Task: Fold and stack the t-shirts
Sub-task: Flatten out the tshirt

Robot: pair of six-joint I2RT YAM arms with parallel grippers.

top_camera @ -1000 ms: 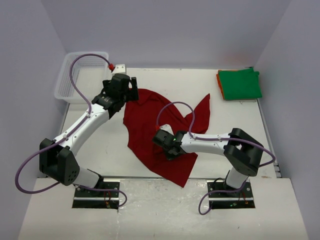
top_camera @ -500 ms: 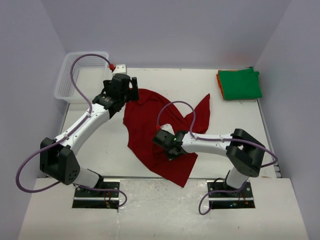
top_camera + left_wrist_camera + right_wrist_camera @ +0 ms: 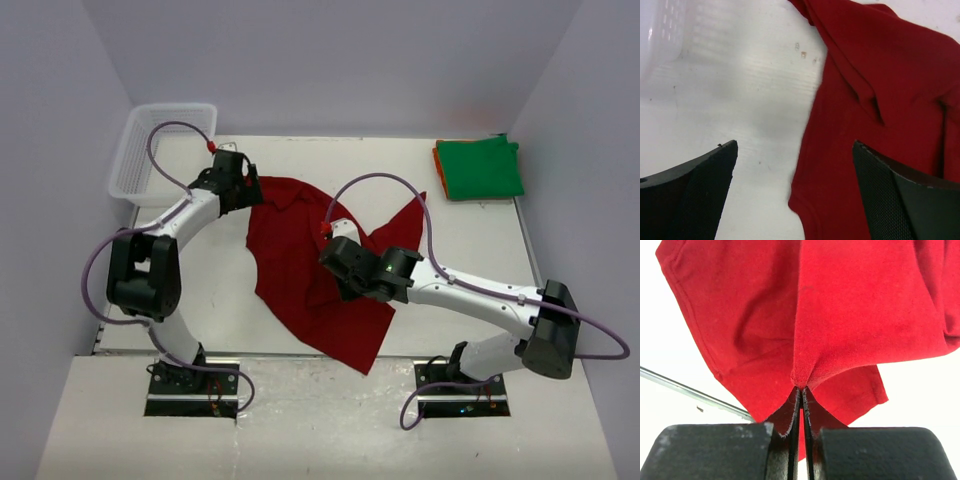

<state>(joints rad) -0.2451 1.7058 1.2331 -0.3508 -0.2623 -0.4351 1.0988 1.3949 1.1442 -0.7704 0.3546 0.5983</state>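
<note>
a fold of the dark red t-shirt (image 3: 285,250), spread on the table (image 3: 200,280), is clamped in the right gripper (image 3: 799,392), jaws pressed together; the left gripper (image 3: 795,145) is held above the shirt's edge, jaws spread wide, nothing gripped.

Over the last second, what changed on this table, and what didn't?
The right end effector pinched shut on a fold of the dark red t-shirt and carried it slightly toward the far side. The left arm's elbow moved forward; the left end effector stayed open at the shirt's far left corner. The green t-shirt, orange t-shirt and basket did not move.
</note>
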